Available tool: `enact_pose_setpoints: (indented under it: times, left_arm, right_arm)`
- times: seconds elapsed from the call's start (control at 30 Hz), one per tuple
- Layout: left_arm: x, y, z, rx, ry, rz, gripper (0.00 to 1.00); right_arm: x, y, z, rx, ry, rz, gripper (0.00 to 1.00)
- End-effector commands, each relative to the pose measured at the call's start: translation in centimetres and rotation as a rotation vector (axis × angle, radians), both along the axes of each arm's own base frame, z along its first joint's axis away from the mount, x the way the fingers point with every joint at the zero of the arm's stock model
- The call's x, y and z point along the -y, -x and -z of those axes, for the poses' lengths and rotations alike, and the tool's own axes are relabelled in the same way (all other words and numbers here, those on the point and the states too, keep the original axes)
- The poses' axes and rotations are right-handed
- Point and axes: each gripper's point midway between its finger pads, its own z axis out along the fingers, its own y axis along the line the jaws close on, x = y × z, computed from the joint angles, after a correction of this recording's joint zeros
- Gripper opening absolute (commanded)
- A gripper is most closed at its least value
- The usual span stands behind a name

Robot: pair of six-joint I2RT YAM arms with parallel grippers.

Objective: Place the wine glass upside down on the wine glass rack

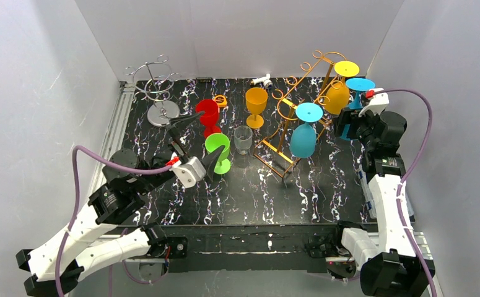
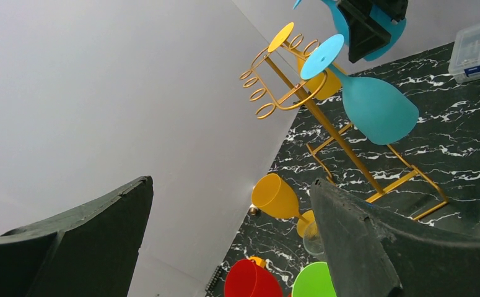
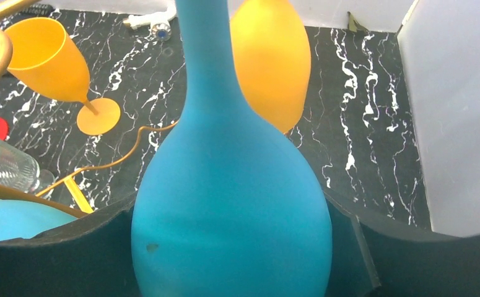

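Right pincer [image 1: 352, 124], at upper right in the overhead view, clasps the bowl of an inverted blue wine glass [image 3: 231, 210] at the gold rack [image 2: 340, 139]. I cannot tell whether its foot sits in a ring. Close on its left in the frame, a yellow glass [image 1: 338, 96] and a teal glass [image 1: 303, 137] hang from the rack. Left pincer [image 1: 191, 141] gapes wide and empty high above the green glass [image 1: 217, 148] and red glass [image 1: 209, 113]. A clear box [image 2: 477, 49] carries a blue label, too small to read.
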Motion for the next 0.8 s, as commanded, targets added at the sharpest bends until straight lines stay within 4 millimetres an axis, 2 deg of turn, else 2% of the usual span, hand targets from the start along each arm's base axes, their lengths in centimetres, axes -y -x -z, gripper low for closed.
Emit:
enact_pose_setpoints:
  times: [0.0,0.1,0.2,0.53,0.77]
  left_arm:
    - [0.7,0.1,-1.2,0.001,0.048,0.029,0.98]
    - [0.8,0.0,-1.4,0.003,0.058,0.029,0.98]
    - [0.8,0.2,-1.5,0.003,0.059,0.035,0.98]
    - [0.5,-0.1,-1.1,0.002,0.051,0.013,0.98]
    - [0.6,-0.2,-1.5,0.003,0.053,0.009,0.98]
  right_arm:
    - [-0.3,-0.7,-0.6,0.078,0.097,-0.068,0.44]
    - [-0.3,-0.7,0.6,0.067,0.116,-0.084,0.45]
    - [-0.3,-1.2,0.6,0.097,0.124,-0.088,0.45]
    - [-1.2,-2.9,-0.5,0.155,0.076,-0.13,0.45]
    - [-2.2,-4.1,-0.4,0.159,0.031,-0.179,0.45]
